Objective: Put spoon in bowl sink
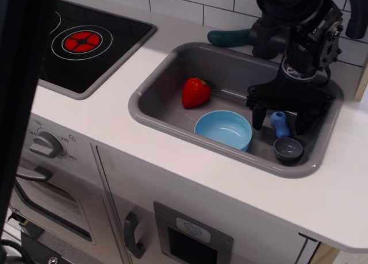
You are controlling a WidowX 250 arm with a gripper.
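Inside the sink point(164, 68), the grey basin that is sitting in the white countertop point(98, 126), the black gripper point(280, 119) is hanging low over the right end with its jaws spread wide. One finger is pointing down just to the bowl's side of the spoon point(283, 138), the other is reaching down at the far side of it, close to the sink's right wall, so the light-blue handle is lying between them; whether either finger is touching the handle cannot be told. The spoon is resting on the sink floor, its handle pointing toward the back wall and its dark-grey scoop lying nearest the front rim. Just beside it, toward the middle of the sink, the light-blue bowl point(223, 129) is standing upright. Further along the sink floor, beyond the bowl from the spoon, a red strawberry point(195, 92) is lying apart from both. Outside the sink, past its left rim, the black stovetop point(86, 45) is showing a red ring.
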